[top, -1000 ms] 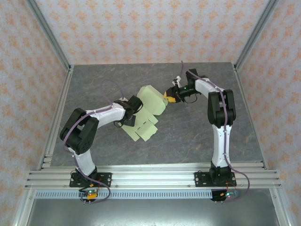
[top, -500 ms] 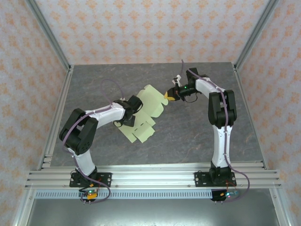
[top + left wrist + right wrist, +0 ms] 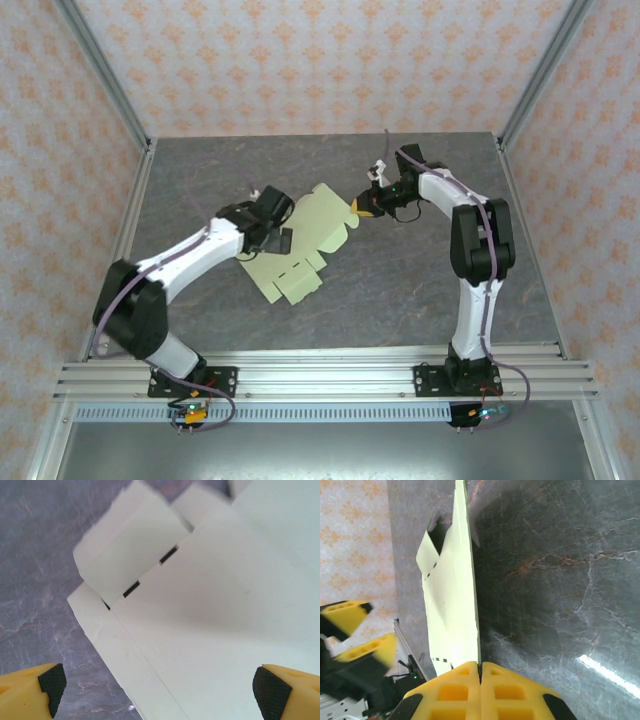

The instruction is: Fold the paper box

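Observation:
The paper box (image 3: 305, 245) is a pale green die-cut sheet with tabs and slots, lying mostly flat in the middle of the table. My right gripper (image 3: 358, 210) is shut on its right edge; in the right wrist view the yellow fingers (image 3: 465, 687) pinch the thin card (image 3: 452, 590), which runs away from them edge-on. My left gripper (image 3: 280, 238) hovers over the sheet's left part, open. In the left wrist view its two fingertips (image 3: 47, 685) stand wide apart with the sheet (image 3: 215, 615) below them and nothing held.
The grey marble table (image 3: 420, 290) spreads around the sheet. Aluminium rails (image 3: 320, 375) border the near edge, slanted posts (image 3: 105, 75) stand at the back corners, and patterned walls close in the sides. The left gripper's yellow fingers (image 3: 355, 635) show at the right wrist view's left edge.
The right gripper has closed on the sheet's right edge. The left gripper has risen, and the raised part of the sheet has settled flatter.

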